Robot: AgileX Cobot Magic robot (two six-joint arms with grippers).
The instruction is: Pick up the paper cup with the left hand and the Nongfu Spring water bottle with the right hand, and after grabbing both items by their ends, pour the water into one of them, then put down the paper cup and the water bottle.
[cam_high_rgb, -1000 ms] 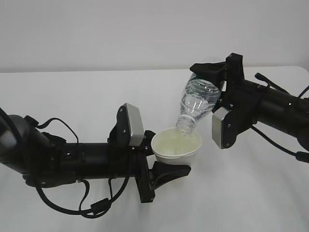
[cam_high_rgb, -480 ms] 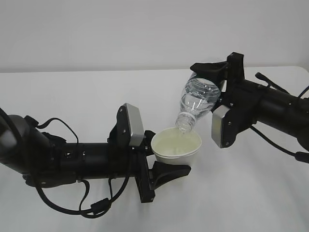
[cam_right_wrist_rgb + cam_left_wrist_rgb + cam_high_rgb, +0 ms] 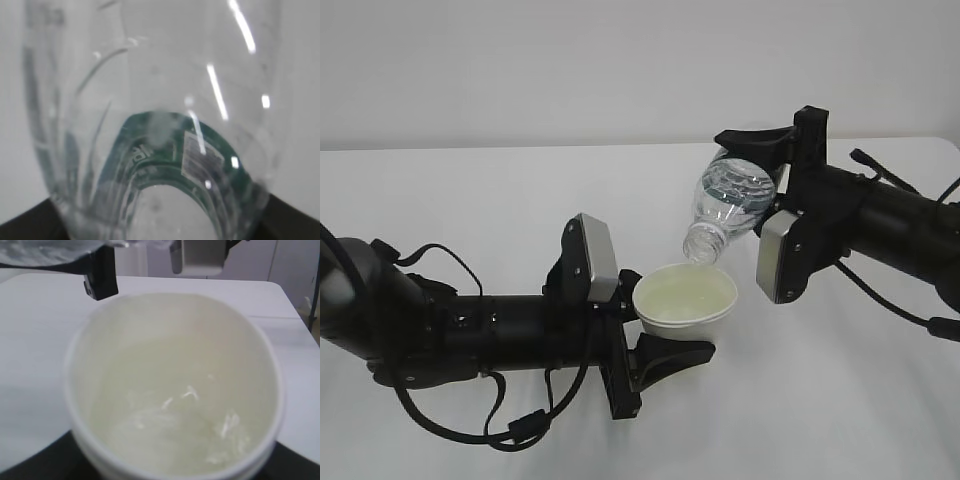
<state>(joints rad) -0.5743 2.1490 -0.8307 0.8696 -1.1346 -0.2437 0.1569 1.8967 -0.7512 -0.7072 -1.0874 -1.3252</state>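
Left pincer (image 3: 655, 350) pinching paper cup (image 3: 685, 301); right pincer (image 3: 760, 150) pinching tilted bottle (image 3: 728, 208) above cup.

Overall light: an even, soft brightness is seen in all three views; its source cannot be told.
Shadows: only faint, diffuse shadows are cast on the white table (image 3: 470, 190) beneath the arms.
Glare: bright streaks are reflected on the water bottle (image 3: 150, 100) in the right wrist view; small highlights are seen on the water (image 3: 190, 415) inside the paper cup (image 3: 175, 305).
Focus: both wrist views are blurred by closeness; the cup rim is rendered soft.
Exterior view: mild softness is shown, with dark arm detail largely lost.
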